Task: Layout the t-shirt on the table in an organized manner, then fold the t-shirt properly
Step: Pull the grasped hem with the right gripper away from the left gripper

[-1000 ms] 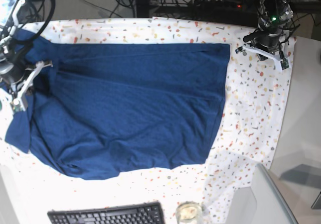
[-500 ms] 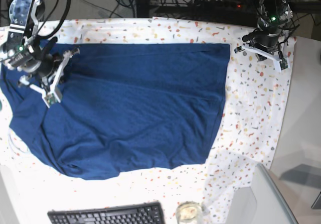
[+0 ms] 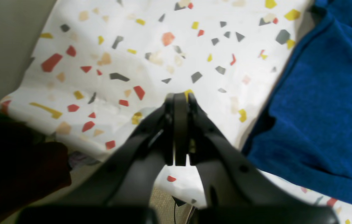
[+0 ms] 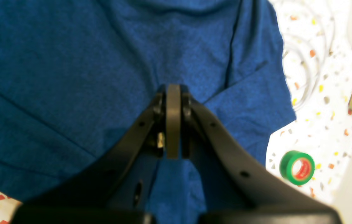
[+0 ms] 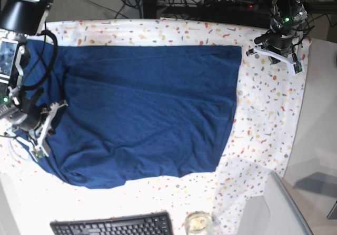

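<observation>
At the near edge of the base view a black keyboard (image 5: 112,226) and a small glass jar (image 5: 198,223) sit on the bench (image 5: 263,108), its white cloth flecked with red, yellow and grey. Beyond them the navy t-shirt (image 5: 142,114) lies spread across most of the bench — its far edge straight, its right edge slanting inward toward the near side, its near-left part rumpled with soft folds.

Over that rumpled left part hovers the right end effector (image 5: 43,130), fingers pressed together with no cloth between them; in its wrist view the closed tips (image 4: 173,93) sit above blue fabric crossed by creases. Just off the shirt's edge in that view, a roll of green tape (image 4: 297,167) rests on the speckled cloth, with a loop of white cable (image 4: 300,62) beside it.

At the far right corner the left end effector (image 5: 276,52) is clear of the shirt — likewise pinched closed and empty. Its wrist view shows the joined tips (image 3: 180,98) above bare speckled cloth near the bench corner, the shirt's edge (image 3: 319,102) off to one side.
</observation>
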Tool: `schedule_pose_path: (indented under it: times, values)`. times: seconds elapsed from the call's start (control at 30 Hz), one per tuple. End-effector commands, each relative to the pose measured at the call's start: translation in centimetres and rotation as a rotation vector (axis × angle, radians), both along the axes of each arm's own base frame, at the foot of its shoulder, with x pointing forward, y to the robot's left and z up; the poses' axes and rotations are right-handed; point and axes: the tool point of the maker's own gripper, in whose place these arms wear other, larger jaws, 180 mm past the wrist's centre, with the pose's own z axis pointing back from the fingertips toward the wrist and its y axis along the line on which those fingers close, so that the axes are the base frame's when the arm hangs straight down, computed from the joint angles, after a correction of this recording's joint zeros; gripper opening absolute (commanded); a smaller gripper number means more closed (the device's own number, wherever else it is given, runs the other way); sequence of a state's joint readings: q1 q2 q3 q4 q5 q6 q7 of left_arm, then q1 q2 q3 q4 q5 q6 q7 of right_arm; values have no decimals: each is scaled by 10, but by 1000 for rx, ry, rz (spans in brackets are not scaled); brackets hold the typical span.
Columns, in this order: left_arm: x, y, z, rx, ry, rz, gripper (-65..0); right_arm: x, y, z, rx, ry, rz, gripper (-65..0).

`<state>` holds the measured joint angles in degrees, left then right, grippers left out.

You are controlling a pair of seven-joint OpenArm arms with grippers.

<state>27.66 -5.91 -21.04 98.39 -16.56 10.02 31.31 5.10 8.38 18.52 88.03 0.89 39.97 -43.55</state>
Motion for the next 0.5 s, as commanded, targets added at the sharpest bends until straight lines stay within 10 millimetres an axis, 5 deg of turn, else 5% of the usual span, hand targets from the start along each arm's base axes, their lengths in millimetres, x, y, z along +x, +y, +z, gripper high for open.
schedule_pose_path:
  times: [0.0, 0.47]
  values:
    - [4, 5, 9, 27, -28, -8, -650, 17, -2, 15, 9, -57, 1, -650]
    - [5, 6, 10, 30, -30, -10, -650, 49, 51, 19, 4, -51, 169, -650]
